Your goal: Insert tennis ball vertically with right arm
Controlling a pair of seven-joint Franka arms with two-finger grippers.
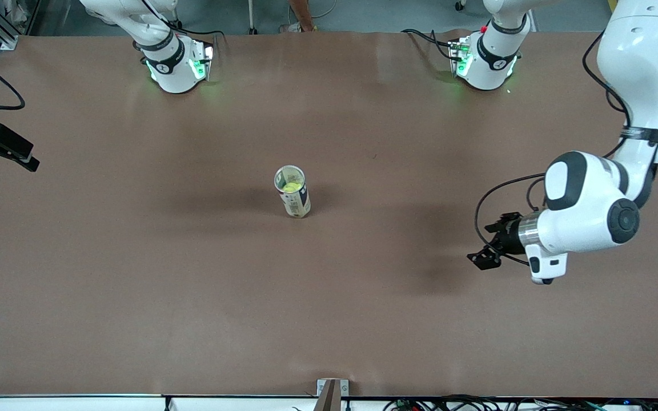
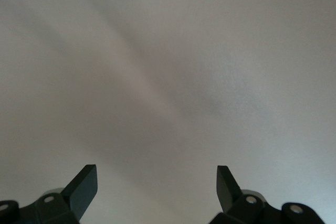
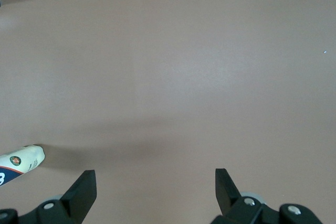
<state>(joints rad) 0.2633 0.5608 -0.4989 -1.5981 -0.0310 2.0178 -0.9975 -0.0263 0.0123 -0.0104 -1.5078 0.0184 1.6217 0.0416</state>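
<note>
**Front view.** Can [image 1: 292,191] stands upright near the middle of the surface [image 1: 363,319], mouth open to the top. Tennis ball [image 1: 292,186] shows yellow-green inside the mouth, below the rim. No second ball anywhere on the surface. Judgement: the insertion looks done, and at most parking the arms is left.

Left hand [image 1: 490,241] hangs low over the surface toward the left arm's end, well apart from the can and pointing roughly its way. Fingers spread, nothing in them. That arm is moving.

A dark fitting shows at the frame edge toward the right arm's end. It is probably the right hand, but this view does not settle it.

**Left wrist view.** Only bare, washed-out surface under the hand. Both fingers stand wide apart with nothing between them and nothing touched. Neither can nor ball is in sight.

**Right wrist view.** Right hand [image 3: 155,182] is released: fingers spread wide, gap empty, touching nothing. Plain brown surface lies below it. The labelled wall of the can [image 3: 21,162] just shows at the frame edge, well clear of the fingers, and the ball is not visible from here. Judgement: the right hand carries nothing, which fits a ball already dropped into the can.
</note>
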